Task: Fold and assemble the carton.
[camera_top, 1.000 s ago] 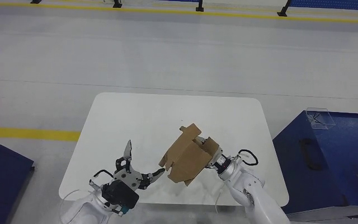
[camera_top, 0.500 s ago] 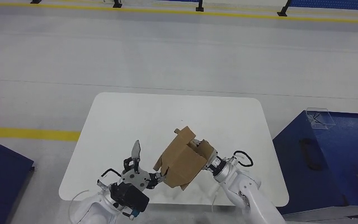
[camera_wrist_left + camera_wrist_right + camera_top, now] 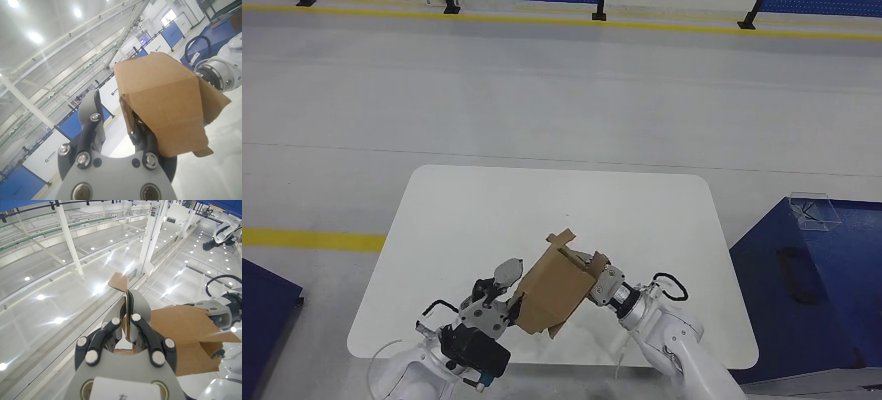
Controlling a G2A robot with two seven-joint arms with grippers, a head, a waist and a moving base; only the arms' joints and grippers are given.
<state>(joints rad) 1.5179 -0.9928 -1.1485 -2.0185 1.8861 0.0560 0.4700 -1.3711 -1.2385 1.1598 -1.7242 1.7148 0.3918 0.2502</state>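
Observation:
A brown cardboard carton (image 3: 554, 290), partly folded with loose flaps, is held tilted above the front of the white table (image 3: 492, 210). My right gripper (image 3: 594, 272) is shut on one of its flaps; in the right wrist view the gripper (image 3: 128, 306) pinches the thin cardboard edge, with the carton (image 3: 179, 332) body beyond it. My left gripper (image 3: 507, 290) is open at the carton's other end. In the left wrist view one finger (image 3: 92, 111) stands free beside the carton (image 3: 162, 106), while the other is tucked under its wall and mostly hidden.
A blue cabinet (image 3: 822, 290) stands off the table's right side with a clear plastic box (image 3: 812, 210) on it. Another blue block (image 3: 262, 310) sits off the left. The back half of the table is bare.
The right arm has carried the carton leftward and toward the front. The left gripper has closed in on the carton, and one finger now sits under its wall.

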